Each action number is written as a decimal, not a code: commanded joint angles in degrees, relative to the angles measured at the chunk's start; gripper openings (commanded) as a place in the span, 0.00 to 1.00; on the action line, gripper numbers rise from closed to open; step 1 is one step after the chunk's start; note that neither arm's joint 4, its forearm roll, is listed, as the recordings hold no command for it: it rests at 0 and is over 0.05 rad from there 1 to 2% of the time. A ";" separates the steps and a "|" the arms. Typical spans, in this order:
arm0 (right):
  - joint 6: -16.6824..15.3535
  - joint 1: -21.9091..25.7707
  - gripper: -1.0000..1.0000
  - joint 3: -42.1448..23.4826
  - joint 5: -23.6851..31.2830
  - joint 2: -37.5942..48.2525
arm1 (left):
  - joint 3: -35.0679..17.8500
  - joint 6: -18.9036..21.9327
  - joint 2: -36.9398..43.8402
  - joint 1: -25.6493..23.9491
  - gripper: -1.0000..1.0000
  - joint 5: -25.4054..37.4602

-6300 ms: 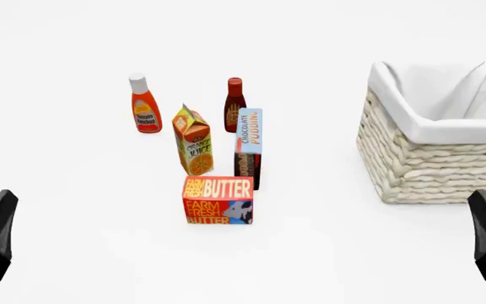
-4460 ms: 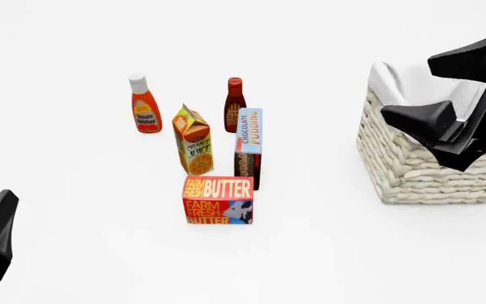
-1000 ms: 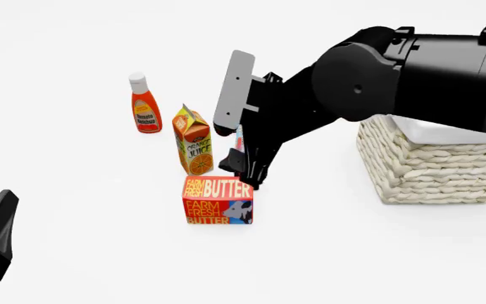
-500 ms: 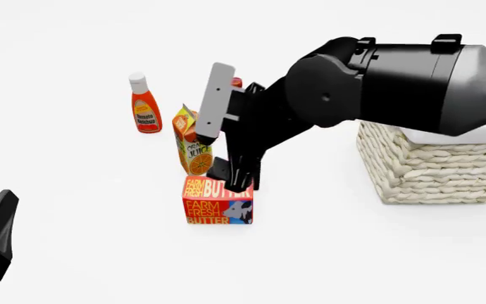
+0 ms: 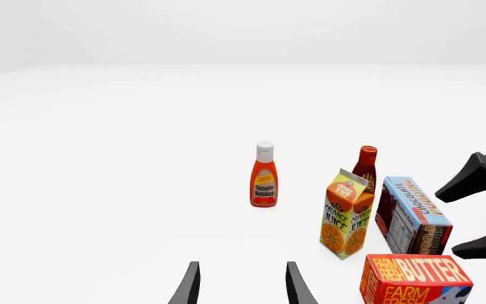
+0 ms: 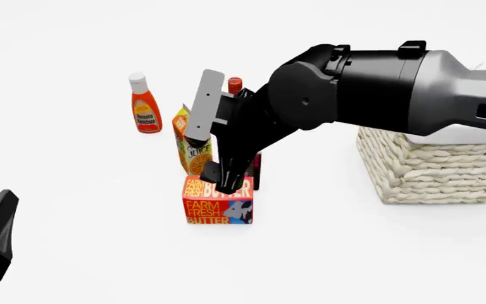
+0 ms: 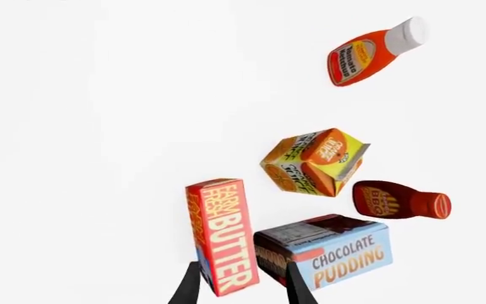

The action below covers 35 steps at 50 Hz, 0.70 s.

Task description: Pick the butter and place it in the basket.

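The right gripper's [image 7: 237,288] open fingers straddle the butter [image 7: 223,235], the pudding box [image 7: 326,251] just beside it; juice carton [image 7: 314,162] and two bottles beyond.

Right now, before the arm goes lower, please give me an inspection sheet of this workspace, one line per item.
Surface: plain white table, no marks seen.
Job's things: butter upright in front of the other groceries; basket on the right, partly hidden by the right arm.
Clutter: orange juice carton, chocolate pudding box, ketchup bottle and dark sauce bottle, all standing behind the butter.
Grippers: right gripper open, fingers either side of the butter's top, not closed on it; left gripper open, holding nothing, low at the left.
Cables: nothing seen.
Surroundings: blank white background, nothing seen.
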 commanded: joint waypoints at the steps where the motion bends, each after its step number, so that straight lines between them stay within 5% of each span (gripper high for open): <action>1: 0.77 0.69 1.00 -0.96 0.17 1.38 | 0.00 0.00 0.00 0.00 1.00 0.00; 35: 0.67 0.22 1.00 -2.92 0.18 4.53 | 0.00 0.00 0.00 0.00 1.00 0.00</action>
